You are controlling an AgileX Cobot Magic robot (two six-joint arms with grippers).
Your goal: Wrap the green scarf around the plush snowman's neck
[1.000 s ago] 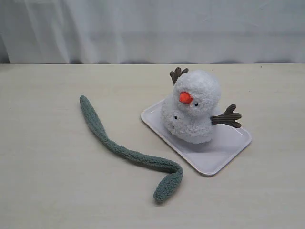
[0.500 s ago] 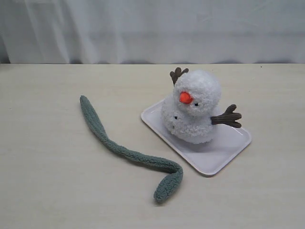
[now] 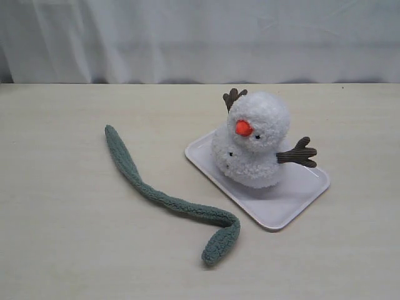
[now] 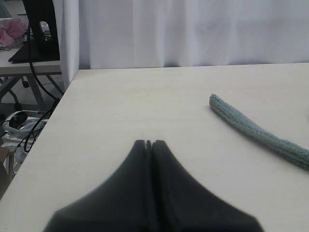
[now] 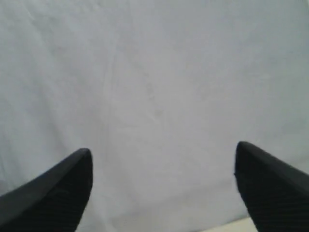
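Observation:
The green scarf [image 3: 164, 201] lies loose on the table in a long curve, left of the snowman; one rounded end of it [image 4: 251, 128] shows in the left wrist view. The plush snowman [image 3: 253, 140] sits on a white tray [image 3: 294, 200], its neck bare. Neither arm appears in the exterior view. My left gripper [image 4: 149, 143] is shut with nothing in it, well above the table, well short of the scarf end. My right gripper [image 5: 163, 154] is open and empty, facing only the white curtain [image 5: 154, 72].
The table's left edge [image 4: 48, 121] drops to a floor with cables and a black stand [image 4: 38, 29]. A white curtain [image 3: 200, 37] hangs behind the table.
Nothing has moved in the exterior view; scarf, snowman and tray lie as before.

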